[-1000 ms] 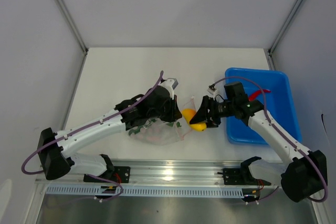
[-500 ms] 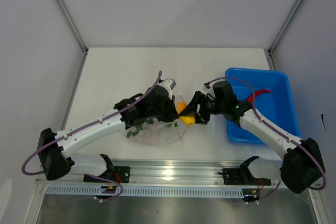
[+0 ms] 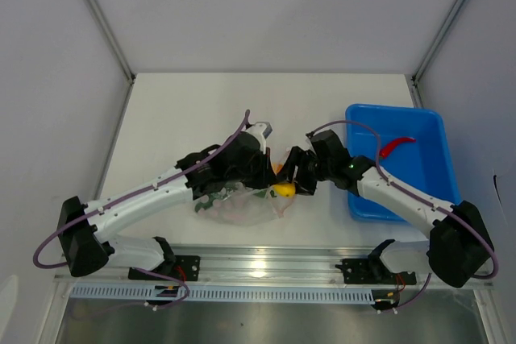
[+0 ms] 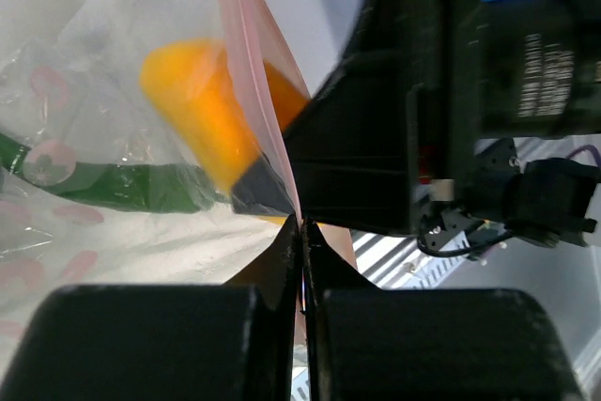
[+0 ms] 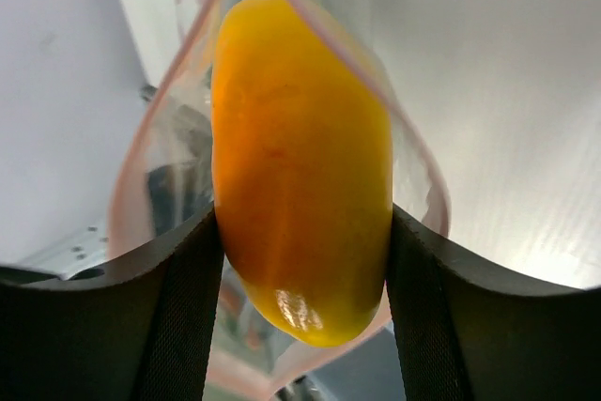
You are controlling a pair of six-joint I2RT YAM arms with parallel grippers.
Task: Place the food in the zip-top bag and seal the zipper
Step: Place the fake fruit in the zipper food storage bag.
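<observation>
The clear zip-top bag lies at the table's near middle with a dark green piece inside. My left gripper is shut on the bag's pink zipper strip and holds the mouth up. My right gripper is shut on the yellow-orange piece, which sits in the bag's mouth; the pink rim loops around the piece in the right wrist view. It shows through the plastic in the left wrist view. A red chili pepper lies in the blue bin.
The blue bin stands at the right, beside my right arm. The metal rail runs along the table's near edge. The two grippers are nearly touching at the bag's mouth.
My right gripper has moved the yellow-orange piece slightly leftward and lower at the bag's mouth. My left gripper has stayed shut on the bag's edge.
</observation>
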